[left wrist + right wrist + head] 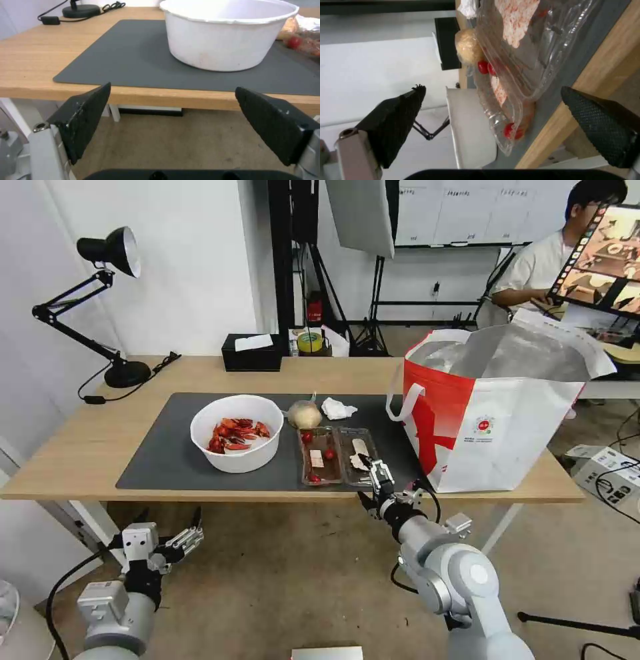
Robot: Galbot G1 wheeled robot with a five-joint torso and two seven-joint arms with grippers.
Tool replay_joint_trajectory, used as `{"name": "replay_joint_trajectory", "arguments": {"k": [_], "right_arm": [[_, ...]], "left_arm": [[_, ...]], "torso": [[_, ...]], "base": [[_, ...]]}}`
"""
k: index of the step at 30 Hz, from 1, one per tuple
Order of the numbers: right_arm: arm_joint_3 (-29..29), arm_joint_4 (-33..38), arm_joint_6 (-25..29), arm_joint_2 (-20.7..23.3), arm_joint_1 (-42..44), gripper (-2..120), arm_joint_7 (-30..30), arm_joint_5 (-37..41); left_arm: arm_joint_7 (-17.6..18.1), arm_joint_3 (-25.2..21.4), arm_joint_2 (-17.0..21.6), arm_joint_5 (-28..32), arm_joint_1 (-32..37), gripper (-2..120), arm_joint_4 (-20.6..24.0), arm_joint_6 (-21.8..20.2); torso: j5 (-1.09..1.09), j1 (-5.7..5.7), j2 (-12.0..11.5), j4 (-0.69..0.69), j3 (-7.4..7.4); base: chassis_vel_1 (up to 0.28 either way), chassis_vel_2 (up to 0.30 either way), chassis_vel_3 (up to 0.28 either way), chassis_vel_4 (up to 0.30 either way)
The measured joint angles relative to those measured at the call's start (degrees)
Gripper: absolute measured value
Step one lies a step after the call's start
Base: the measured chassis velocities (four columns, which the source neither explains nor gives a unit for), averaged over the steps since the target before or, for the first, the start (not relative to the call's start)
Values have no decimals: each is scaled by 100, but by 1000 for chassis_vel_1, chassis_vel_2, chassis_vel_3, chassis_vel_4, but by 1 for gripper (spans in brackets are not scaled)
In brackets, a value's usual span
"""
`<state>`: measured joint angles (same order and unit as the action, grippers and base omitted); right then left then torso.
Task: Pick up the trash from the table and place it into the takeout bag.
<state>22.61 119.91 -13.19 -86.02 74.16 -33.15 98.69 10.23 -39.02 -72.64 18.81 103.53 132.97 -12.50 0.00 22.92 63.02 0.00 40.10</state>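
Trash sits on the dark grey mat (167, 447) of the light-wood bench (80, 447): a white bowl of crayfish shells (237, 433) toward the robot's left, and beside it an opened clear plastic tray (337, 455) holding a few cherry tomatoes. Behind the tray lie a small tan knotted bag (305, 415) and a crumpled white tissue (338, 409). The red-and-white takeout bag (497, 410) stands upright at the bench's right end, its mouth wide and its foil lining showing, just beside the tray.

The right arm reaches up and forward from below the bench, forearm angled toward the tray's near right corner. The right gripper (377, 473) is rolled onto its side at the bench's front edge; its jaws are spread apart, one finger above the tray's near rim and the other below the bench edge, as the right wrist view shows, with nothing clamped between them. In that view the tray (516, 67) lies between the two black pads (400, 120), with the bowl's white wall (470, 125) beyond it.

The left arm hangs low in front of the bench, below its front edge and well apart from the trash. The left gripper (183, 540) points toward the bench with its jaws wide apart and holding nothing; the left wrist view looks over the bench edge at the bowl (226, 37).
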Motion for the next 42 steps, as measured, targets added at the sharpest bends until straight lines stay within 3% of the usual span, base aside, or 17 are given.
{"name": "replay_joint_trajectory", "arguments": {"k": [22, 42], "right_arm": [[-220, -236, 665, -173, -19, 100, 304, -395], [-433, -409, 772, -352, -80, 100, 388, -760]], "left_arm": [[2, 5, 9, -10, -83, 100, -255, 38], [1, 18, 59, 15, -149, 100, -367, 79]], "torso": [[0, 0, 0, 0, 0], [0, -1, 2, 0, -1]], "base": [[0, 0, 0, 0], [0, 0, 0, 0]]}}
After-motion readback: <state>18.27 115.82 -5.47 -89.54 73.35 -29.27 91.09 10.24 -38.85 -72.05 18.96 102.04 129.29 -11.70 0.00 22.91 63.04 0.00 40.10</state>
